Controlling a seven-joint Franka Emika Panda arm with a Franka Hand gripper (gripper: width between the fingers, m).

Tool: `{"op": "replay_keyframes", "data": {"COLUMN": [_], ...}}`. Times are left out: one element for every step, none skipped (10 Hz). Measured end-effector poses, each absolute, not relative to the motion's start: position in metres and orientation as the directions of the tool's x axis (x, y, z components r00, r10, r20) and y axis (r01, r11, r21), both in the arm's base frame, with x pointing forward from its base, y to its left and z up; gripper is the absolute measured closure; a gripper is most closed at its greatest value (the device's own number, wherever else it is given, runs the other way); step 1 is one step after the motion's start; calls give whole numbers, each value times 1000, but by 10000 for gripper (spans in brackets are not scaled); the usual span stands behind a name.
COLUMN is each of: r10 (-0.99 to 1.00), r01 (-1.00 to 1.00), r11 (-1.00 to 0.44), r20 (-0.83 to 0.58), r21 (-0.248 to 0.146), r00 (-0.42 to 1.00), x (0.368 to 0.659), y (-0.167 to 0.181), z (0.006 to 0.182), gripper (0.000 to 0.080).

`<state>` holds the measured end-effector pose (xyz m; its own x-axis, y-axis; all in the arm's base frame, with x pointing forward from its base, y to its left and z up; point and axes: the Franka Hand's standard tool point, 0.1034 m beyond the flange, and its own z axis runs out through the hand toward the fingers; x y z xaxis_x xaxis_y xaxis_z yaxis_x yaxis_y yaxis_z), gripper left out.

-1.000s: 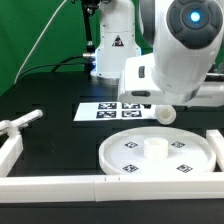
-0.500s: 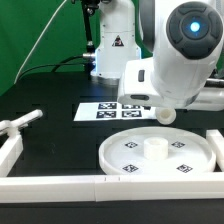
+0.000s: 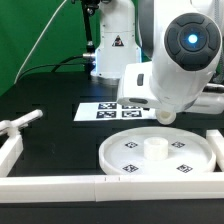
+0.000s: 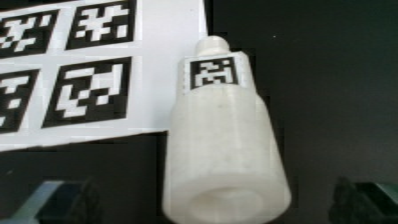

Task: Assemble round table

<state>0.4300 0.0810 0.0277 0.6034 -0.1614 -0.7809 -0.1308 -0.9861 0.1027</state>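
The large round rimmed disc (image 3: pixel 160 152) lies flat at the exterior view's lower right, tags up, with a raised socket in its middle. The short thick leg (image 4: pixel 222 140), white with one tag, lies on the black table beside the marker board (image 4: pixel 71 60). In the exterior view only its round end (image 3: pixel 165 114) shows under the arm. My gripper (image 4: pixel 214 205) is open above the leg's near end. Its dark fingers (image 4: pixel 63 200) stand on either side, apart from the leg. The arm hides the gripper in the exterior view. The cross-shaped foot is partly in view at the exterior view's left edge.
The marker board (image 3: pixel 112 110) lies behind the disc. Long white border bars run along the front edge (image 3: pixel 60 184) and the exterior view's left (image 3: pixel 18 124). The robot base (image 3: pixel 110 50) stands at the back, in front of a green curtain.
The arm has tilted a little, but the gripper has barely moved. The disc and the leg have not moved.
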Motion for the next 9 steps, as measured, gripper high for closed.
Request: {"op": "replay_keyframes", "data": {"r10": [-159,-160,-162,-163,-159,-156,-157,-157,-157], "r01": [-124,-121,-120,-117,-107,-105,-107,-107,-107], "r11": [-987,-987,-986,-986,-987,-988,-987,-987,-987], "r20": [-788,-791,-795,-793,-791,-792,-792,-792,-792], "r21": [106,109,112,116,119,116,116,116,117], "r00": [594,590,585,587,591,591,590,590,590], "x": [420,413,408,404,404,404,404,404,404], "y": [83,83,82,82,86,87,86,86,86], "z": [23,18,15,11,10,10,10,10,10], "gripper": [151,151,151,151,151,151,278,400,400]}}
